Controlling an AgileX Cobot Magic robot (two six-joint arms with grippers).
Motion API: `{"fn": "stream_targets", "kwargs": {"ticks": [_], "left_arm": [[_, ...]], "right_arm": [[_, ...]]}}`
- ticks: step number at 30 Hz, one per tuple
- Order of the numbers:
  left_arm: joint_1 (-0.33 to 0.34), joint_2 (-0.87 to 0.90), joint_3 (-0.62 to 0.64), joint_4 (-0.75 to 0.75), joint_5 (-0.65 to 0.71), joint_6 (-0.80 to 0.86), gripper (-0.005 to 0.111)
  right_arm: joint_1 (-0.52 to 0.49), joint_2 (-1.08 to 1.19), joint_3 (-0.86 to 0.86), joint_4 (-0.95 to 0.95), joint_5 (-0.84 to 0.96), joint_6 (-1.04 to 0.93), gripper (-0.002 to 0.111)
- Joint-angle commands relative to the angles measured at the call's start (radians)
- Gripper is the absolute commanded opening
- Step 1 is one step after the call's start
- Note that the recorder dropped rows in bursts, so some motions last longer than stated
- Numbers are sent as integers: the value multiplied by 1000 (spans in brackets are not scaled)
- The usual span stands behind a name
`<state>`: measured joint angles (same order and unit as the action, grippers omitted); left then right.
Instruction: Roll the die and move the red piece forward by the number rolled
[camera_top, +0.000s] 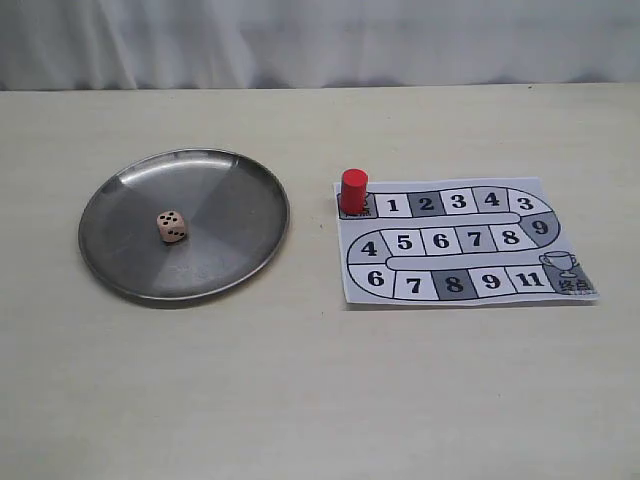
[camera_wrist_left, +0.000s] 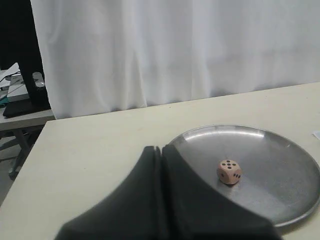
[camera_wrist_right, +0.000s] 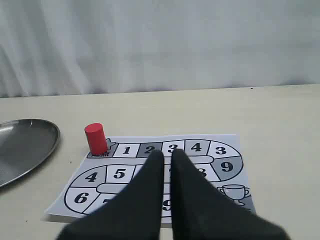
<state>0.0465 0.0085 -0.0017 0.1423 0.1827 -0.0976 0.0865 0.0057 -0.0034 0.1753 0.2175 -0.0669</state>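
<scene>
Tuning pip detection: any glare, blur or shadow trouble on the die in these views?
Exterior view: die sharp, pips readable; metal plate shows soft sheen, no blown glare. Left wrist view: pips legible, left hand a dark blurred mass. Right wrist view: die out of frame, right hand blurred over the board.

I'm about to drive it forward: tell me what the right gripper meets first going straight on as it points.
Probably the game board, near its squares 2 and 3, right ahead of the right gripper. The red piece stands off to the side. The gripper's height above the board is unclear.
</scene>
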Motion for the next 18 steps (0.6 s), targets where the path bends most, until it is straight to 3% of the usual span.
{"fn": "stream_targets", "kwargs": {"ticks": [1, 8, 12, 14, 16, 18], "left_arm": [[-4, -5, 2, 1, -8, 1, 0], [-4, -5, 2, 1, -8, 1, 0], [-4, -5, 2, 1, -8, 1, 0], [-4, -5, 2, 1, -8, 1, 0], [-4, -5, 2, 1, -8, 1, 0], [-4, -5, 2, 1, -8, 1, 0]], "right_arm": [[-2, -6, 3, -8, -3, -8, 4], [-2, -6, 3, 23, -28, -7, 4], [-2, -6, 3, 357, -343, 4, 4], [-2, -6, 3, 401, -509, 4, 4], [-2, -6, 3, 284, -608, 51, 4], [-2, -6, -22, 85, -581, 140, 4]]}}
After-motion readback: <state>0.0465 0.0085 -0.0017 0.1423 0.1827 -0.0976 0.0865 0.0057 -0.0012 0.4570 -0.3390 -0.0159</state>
